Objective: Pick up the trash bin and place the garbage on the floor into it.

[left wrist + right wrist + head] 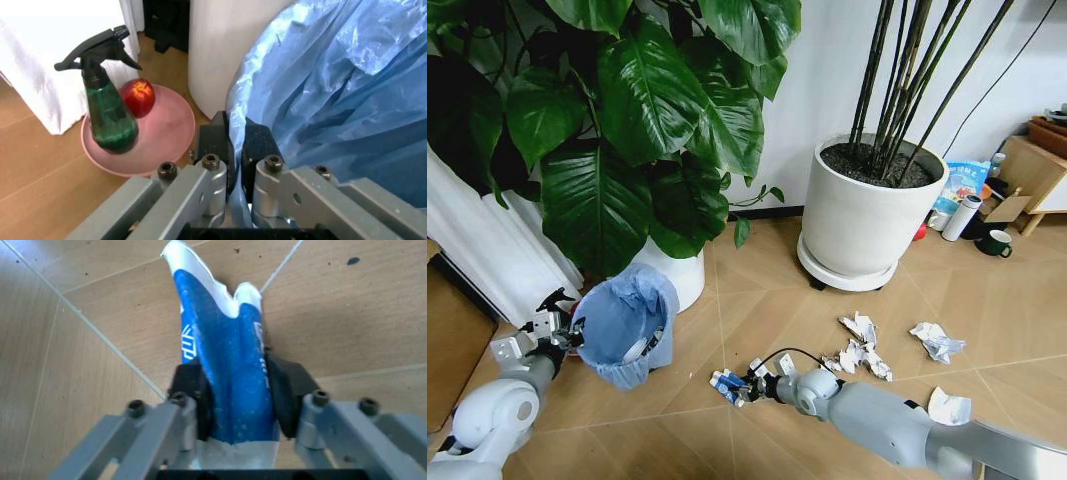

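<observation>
The trash bin (627, 325), lined with a crinkly light-blue bag (333, 90), stands slightly tilted at the left beside a white pot. My left gripper (565, 328) is shut on its rim, the bag pinched between the fingers (215, 145). My right gripper (735, 385) is low over the floor (757, 300), shut on a flattened blue-white piece of garbage (223, 350). Crumpled white paper wads lie to its right (862, 350), (937, 342), and one (949, 407) lies by my right arm. Something white lies inside the bin (637, 350).
Two large white plant pots (862, 215), (682, 275) stand behind, with big leaves overhead. A pink plate (167, 135) holds a green spray bottle (107, 115) and a red apple (138, 96) left of the bin. A mug (997, 243) and upright bottles (967, 217) stand far right.
</observation>
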Motion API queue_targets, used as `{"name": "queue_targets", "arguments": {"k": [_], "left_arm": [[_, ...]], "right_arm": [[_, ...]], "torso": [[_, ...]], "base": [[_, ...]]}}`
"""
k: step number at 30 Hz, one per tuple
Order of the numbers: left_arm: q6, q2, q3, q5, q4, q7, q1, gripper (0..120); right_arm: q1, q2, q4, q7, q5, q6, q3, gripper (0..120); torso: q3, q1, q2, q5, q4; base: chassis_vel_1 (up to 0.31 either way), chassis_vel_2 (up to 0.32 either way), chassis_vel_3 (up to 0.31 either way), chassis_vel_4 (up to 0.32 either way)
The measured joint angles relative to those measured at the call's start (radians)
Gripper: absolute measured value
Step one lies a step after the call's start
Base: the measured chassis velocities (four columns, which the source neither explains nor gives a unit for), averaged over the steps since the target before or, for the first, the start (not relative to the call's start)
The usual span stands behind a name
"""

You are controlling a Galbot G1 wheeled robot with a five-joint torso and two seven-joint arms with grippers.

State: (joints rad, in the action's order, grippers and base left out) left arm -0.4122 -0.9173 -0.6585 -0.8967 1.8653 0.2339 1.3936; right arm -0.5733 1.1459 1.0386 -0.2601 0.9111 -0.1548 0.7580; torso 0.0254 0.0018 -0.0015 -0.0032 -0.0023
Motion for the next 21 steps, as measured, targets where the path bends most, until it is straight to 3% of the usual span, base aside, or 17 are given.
{"name": "queue_targets", "arguments": {"k": [9, 14, 21], "left_arm": [[0.0, 0.004, 0.004, -0.001, 0.011, 0.002, 0.016, 0], [-0.003, 0.017, 0.01, -0.007, 0.032, 0.007, 0.034, 0], [-0.011, 0.044, 0.016, -0.012, 0.069, 0.015, 0.065, 0]], "right_arm": [[-0.018, -0.002, 0.0, -0.032, -0.017, 0.036, -0.046, 6], [-0.06, -0.032, 0.044, -0.08, -0.057, 0.14, -0.172, 6], [-0.138, -0.145, 0.231, -0.18, -0.072, 0.283, -0.364, 6]], "torso": [[0.0, 0.0, 0.0, 0.0001, 0.0001], [0.0, 0.0, 0.0, 0.0003, 0.0], [0.0, 0.0, 0.0, 0.0002, -0.0003]], "base": [[0.0, 0.0, 0.0, 0.0], [0.0, 0.0, 0.0, 0.0], [0.0, 0.0, 0.0, 0.0]]}}
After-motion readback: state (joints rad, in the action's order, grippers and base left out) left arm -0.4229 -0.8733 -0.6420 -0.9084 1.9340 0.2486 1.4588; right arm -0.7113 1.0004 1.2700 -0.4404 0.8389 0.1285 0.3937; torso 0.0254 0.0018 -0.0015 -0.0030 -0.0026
